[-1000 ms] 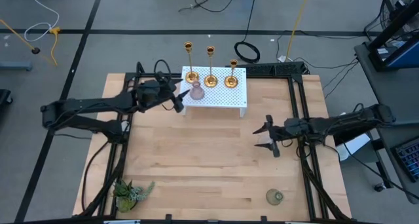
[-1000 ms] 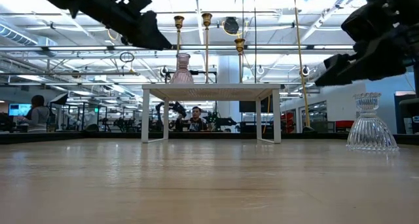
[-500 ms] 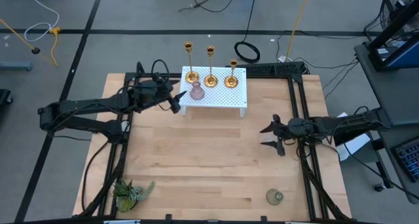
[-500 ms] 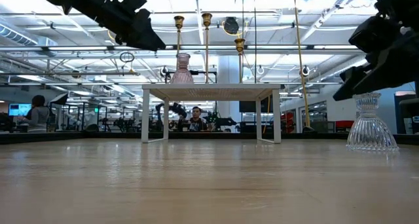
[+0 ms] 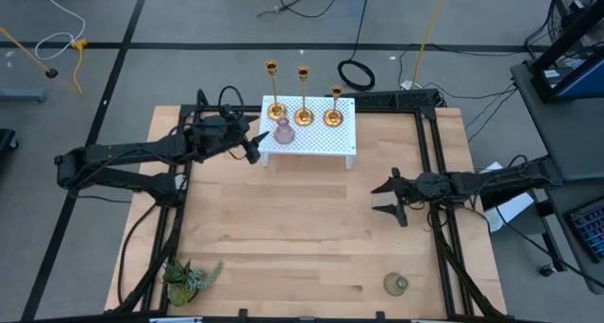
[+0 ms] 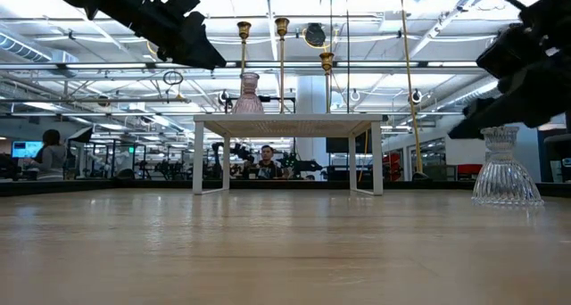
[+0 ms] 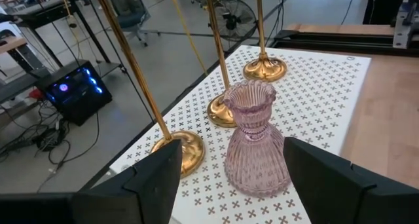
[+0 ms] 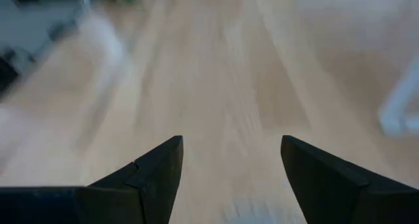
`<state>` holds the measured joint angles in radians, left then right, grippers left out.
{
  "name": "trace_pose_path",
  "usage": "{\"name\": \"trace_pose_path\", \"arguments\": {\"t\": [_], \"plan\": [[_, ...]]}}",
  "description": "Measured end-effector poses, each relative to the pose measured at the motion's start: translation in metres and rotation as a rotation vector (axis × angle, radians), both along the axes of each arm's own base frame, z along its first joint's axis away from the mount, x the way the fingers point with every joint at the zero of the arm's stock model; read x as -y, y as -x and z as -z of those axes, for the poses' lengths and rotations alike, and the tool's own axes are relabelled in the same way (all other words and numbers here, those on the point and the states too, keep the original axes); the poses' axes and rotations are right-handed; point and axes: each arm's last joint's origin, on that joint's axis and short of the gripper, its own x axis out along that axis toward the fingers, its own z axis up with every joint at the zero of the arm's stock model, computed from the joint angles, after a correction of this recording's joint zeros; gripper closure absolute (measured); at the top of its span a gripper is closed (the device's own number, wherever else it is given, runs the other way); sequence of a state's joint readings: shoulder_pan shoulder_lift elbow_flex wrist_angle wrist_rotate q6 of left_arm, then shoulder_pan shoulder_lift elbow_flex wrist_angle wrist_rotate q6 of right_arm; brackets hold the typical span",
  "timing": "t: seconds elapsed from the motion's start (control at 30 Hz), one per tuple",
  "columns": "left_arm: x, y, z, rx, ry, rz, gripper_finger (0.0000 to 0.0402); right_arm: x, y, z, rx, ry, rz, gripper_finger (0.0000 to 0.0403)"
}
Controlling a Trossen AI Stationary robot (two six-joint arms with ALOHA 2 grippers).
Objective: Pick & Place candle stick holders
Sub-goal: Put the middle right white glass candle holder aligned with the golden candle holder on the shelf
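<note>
Left gripper gapes wide, empty, just beside the pink glass holder on the white rack; right gripper, wide open and empty, hangs well apart from that rack

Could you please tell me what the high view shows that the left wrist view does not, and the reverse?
Only the high view shows the plant sprig, the green holder and the open right end effector at a clear glass holder. Only the left wrist view shows the left end effector open, its fingers either side of the pink holder without touching. Both show the pink holder, three gold candlesticks and the white rack.
</note>
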<state>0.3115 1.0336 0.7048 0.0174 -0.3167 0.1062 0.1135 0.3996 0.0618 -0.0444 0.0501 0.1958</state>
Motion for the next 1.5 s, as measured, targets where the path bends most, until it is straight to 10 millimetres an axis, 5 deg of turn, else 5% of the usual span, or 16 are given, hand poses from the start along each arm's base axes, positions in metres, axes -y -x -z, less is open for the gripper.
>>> {"name": "trace_pose_path", "arguments": {"t": [0.5,1.03,1.5], "plan": [[0.000,0.000,0.001,-0.008,0.010,-0.001,0.0131,0.000,-0.003,-0.002,0.040,-0.001,-0.003,0.0184],[0.000,0.000,0.001,-0.012,0.009,0.000,0.0131,0.000,-0.015,-0.002,0.075,0.046,0.046,0.0294],[0.000,0.000,0.001,-0.025,-0.013,0.007,0.0131,-0.001,-0.027,-0.009,0.135,0.137,0.004,0.0303]]}}
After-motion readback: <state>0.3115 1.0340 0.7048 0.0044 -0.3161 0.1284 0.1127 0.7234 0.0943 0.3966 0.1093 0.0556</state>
